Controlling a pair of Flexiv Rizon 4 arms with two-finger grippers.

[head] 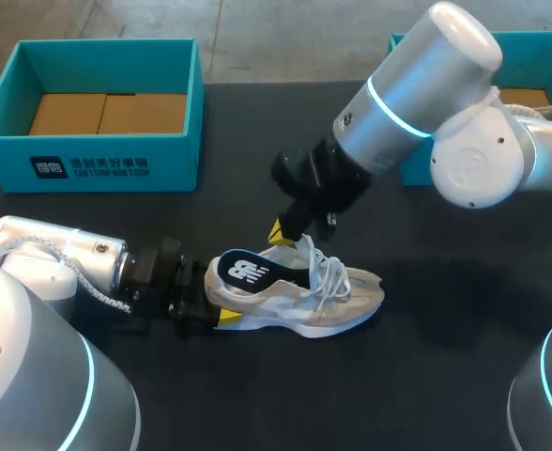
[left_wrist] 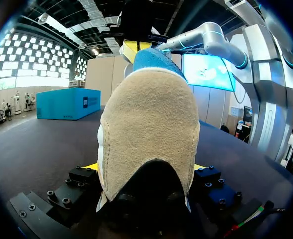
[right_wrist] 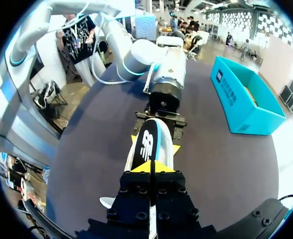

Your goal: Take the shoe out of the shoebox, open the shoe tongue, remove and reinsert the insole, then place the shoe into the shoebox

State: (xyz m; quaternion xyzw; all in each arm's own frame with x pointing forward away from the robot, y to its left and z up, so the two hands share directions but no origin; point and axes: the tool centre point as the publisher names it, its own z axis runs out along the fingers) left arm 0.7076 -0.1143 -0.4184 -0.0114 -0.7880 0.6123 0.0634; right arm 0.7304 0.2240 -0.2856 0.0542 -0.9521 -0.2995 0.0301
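Note:
A beige and white shoe [head: 328, 303] lies on its sole in the middle of the dark table, toe to the right. My left gripper [head: 210, 306] is shut on its heel [left_wrist: 146, 129], one finger on each side. The dark insole [head: 244, 271] with a white logo and blue edge stands tilted up out of the heel opening. My right gripper [head: 283, 231] hangs over the shoe's opening near the laces, its yellow tips pressed together [right_wrist: 151, 167] just above the insole [right_wrist: 149, 142]. Nothing shows between its fingers.
A teal shoebox [head: 98, 113] stands open at the back left. A second teal box [head: 539, 66] at the back right is partly hidden behind my right arm. Bare dark table lies in front of and to the right of the shoe.

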